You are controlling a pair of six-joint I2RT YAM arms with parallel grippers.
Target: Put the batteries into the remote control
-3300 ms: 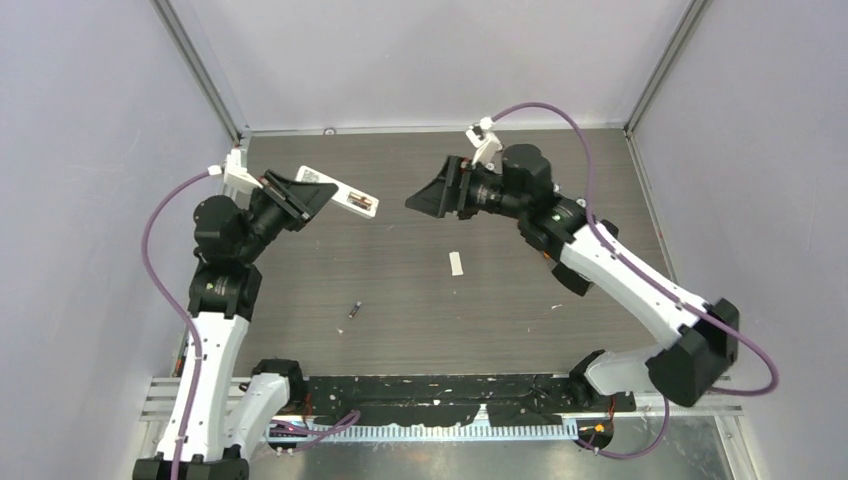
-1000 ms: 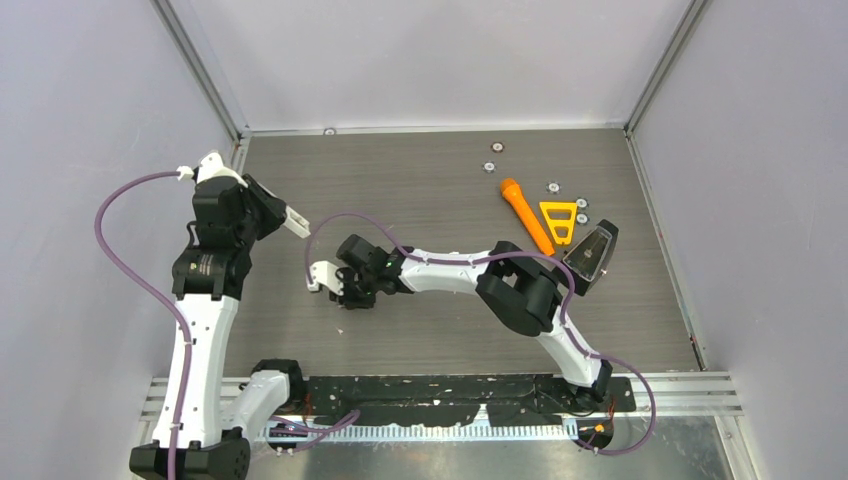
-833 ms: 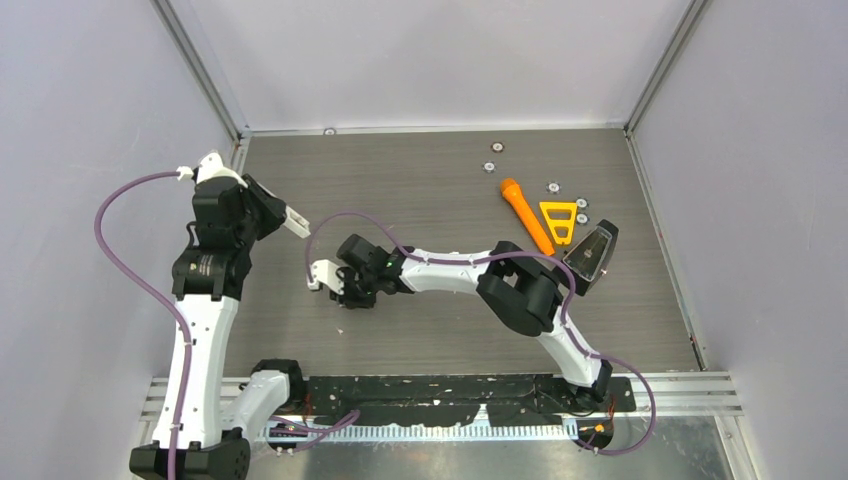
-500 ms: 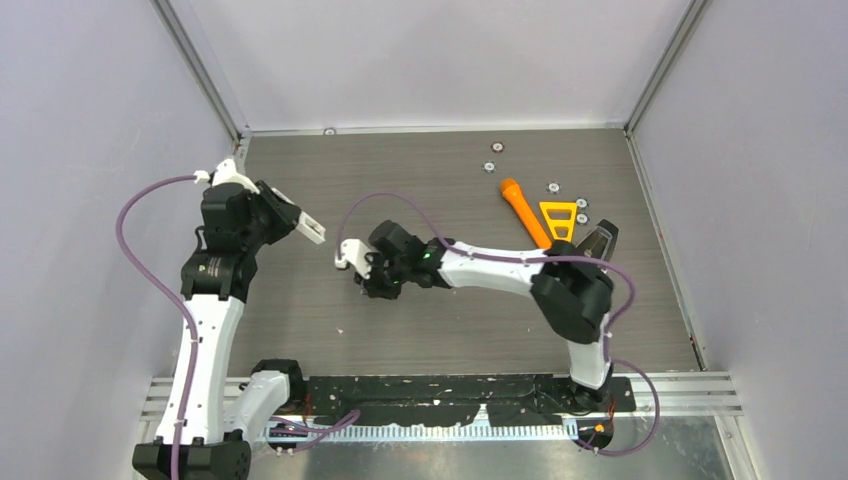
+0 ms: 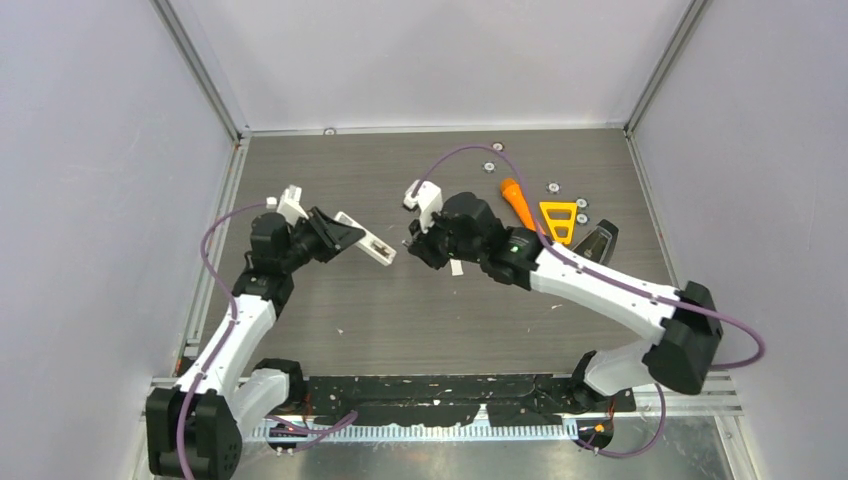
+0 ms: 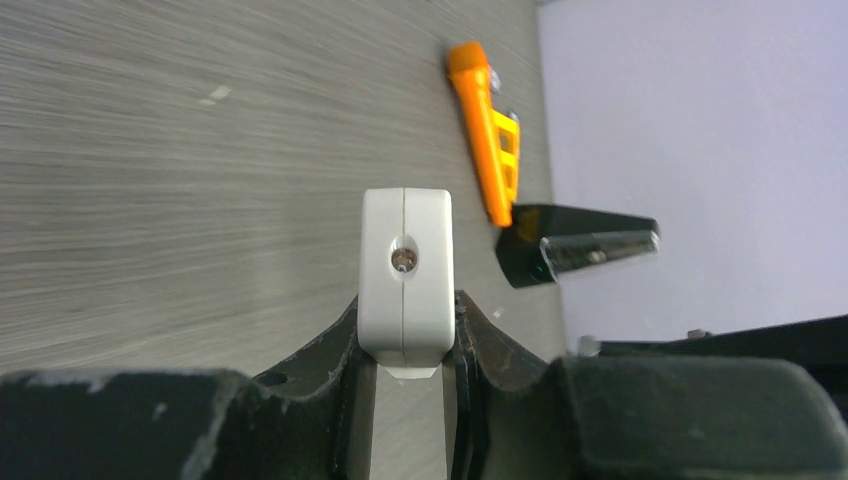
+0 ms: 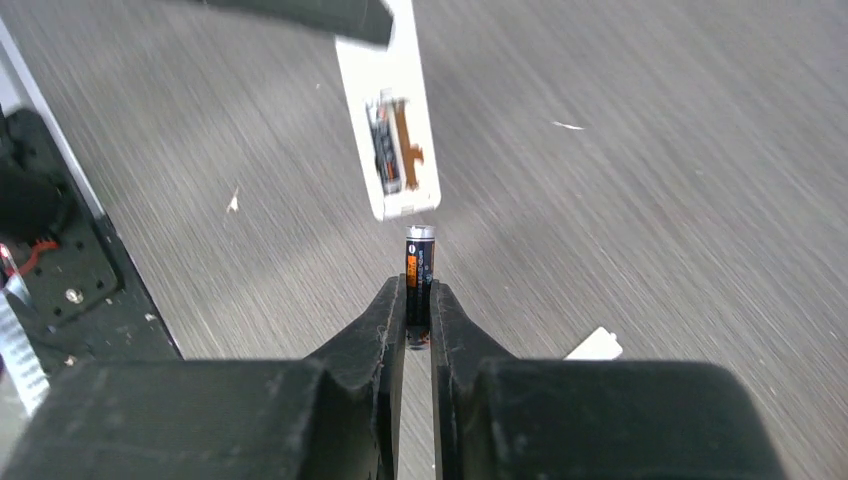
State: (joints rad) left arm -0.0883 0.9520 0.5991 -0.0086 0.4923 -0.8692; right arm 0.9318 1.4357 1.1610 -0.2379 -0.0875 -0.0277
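Clamps the remote control in the left gripper; pinches a battery in the right gripper, tip just short of the remote's end edge, table beneath.

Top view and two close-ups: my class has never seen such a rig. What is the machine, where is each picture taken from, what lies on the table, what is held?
A left arm and a right arm are bolted at the near edge of a table. The top view looks down on both; each close-up comes from a camera on one wrist. The left gripper holds a white remote control, its battery bay open. The right gripper pinches a battery close to the remote's end. On the table lie an orange flashlight, a yellow triangle, small silver discs and a small white piece.
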